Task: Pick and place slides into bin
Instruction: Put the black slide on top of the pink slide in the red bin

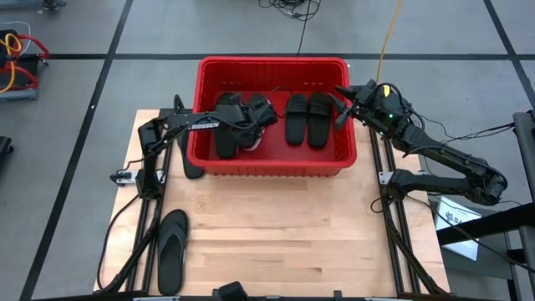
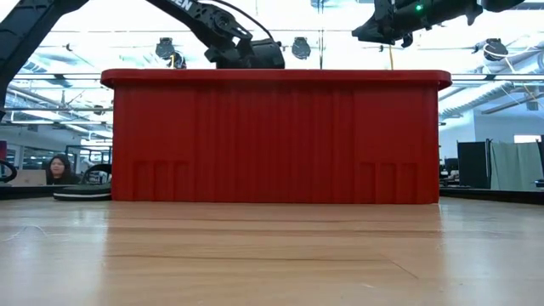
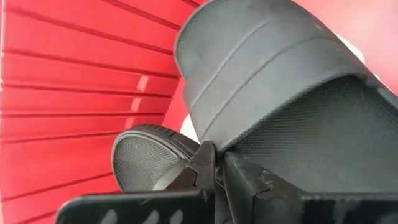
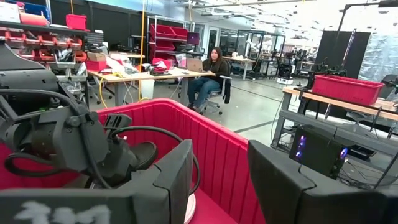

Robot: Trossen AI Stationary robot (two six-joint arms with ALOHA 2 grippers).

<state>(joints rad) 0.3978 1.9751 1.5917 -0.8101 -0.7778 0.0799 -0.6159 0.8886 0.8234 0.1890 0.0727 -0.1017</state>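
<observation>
The red bin (image 1: 274, 163) stands at the table's far middle. Two black slides (image 1: 308, 119) lie side by side on the floor of its right half. More slides, one of them pale-soled, are piled in its left half. My left gripper (image 1: 261, 115) reaches into the left half and is shut on a black slide (image 3: 267, 68). My right gripper (image 1: 341, 107) hovers open over the bin's right far corner with nothing between its fingers (image 4: 177, 180). A black flip-flop (image 1: 171, 249) lies flat near the table's near left. Another black slide (image 1: 191, 160) lies beside the bin's left wall. My left gripper pinches the edge of the black slide's wide strap (image 3: 212, 147) between its two fingers. The fingers slant down into the bin from the table's left side. The slide sits tilted over the pile, its textured footbed (image 3: 323, 137) showing; whether it rests on the pile I cannot tell.
The bin's tall walls (image 2: 276, 136) hide its contents in the low view. Bare wooden table (image 1: 276, 234) lies in front of the bin. A person sits at a desk (image 4: 211, 71) in the room beyond. Cables run along both of the table's side edges.
</observation>
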